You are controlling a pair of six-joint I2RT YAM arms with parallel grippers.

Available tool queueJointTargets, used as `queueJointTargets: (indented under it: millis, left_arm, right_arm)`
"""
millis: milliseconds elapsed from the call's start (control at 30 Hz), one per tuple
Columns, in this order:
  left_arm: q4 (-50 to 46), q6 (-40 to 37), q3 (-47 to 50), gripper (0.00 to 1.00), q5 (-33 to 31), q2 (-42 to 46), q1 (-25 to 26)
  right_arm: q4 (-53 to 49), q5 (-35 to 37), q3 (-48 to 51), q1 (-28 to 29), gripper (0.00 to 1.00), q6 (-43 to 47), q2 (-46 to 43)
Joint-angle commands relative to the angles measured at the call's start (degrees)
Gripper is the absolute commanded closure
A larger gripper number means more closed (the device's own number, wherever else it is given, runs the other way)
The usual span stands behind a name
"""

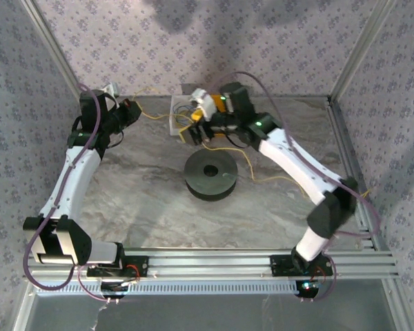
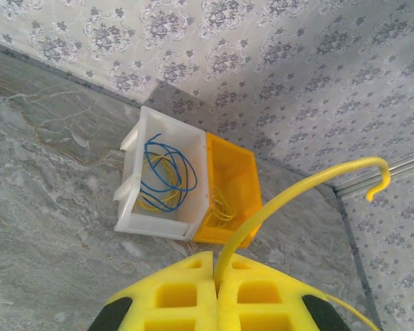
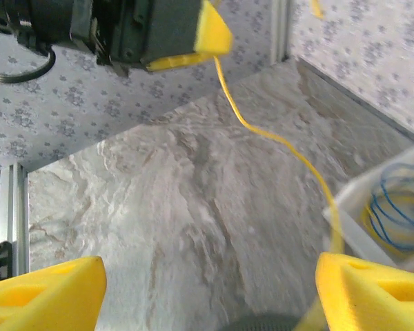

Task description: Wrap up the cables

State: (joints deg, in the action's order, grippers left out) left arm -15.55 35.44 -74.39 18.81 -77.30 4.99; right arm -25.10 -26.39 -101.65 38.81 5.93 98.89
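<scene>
The cable is a thin yellow wire (image 2: 290, 196). My left gripper (image 2: 217, 279) is shut on it near one end, and the free end hooks off to the right. In the top view the left gripper (image 1: 131, 110) is at the back left of the table. From it the wire (image 3: 262, 131) sags across to the right gripper (image 3: 207, 296), whose yellow fingers (image 3: 372, 289) stand wide apart and open. The wire passes just beside the right-hand finger. The right gripper (image 1: 196, 129) hovers just behind the black spool (image 1: 210, 176), whose rim (image 3: 269, 323) shows between its fingers.
A white bin (image 2: 143, 219) holding blue and yellow wire coils stands against the back wall, with an orange bin (image 2: 245, 165) next to it. More yellow wire (image 1: 262, 181) trails on the marble table right of the spool. Metal frame posts rise at the corners.
</scene>
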Motion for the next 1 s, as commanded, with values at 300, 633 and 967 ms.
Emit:
queueJointTargets:
  millis: [300,633,967]
  left_arm:
    - [-1.63,-3.80,-1.68,1.00,-1.06,3.64,0.16]
    - [-1.14,-4.15,-0.69,1.00,-0.26,5.29,-2.02]
    - [-1.09,-4.55,-0.32,0.93,3.64,5.10,-3.37]
  right_arm:
    - [-11.22,10.33,-15.89,1.12,0.26,4.37,15.26]
    - [-14.14,7.89,-15.84,-1.10,0.66,4.92,16.49]
    - [-14.89,7.87,-18.56,-2.00,1.00,7.01,16.94]
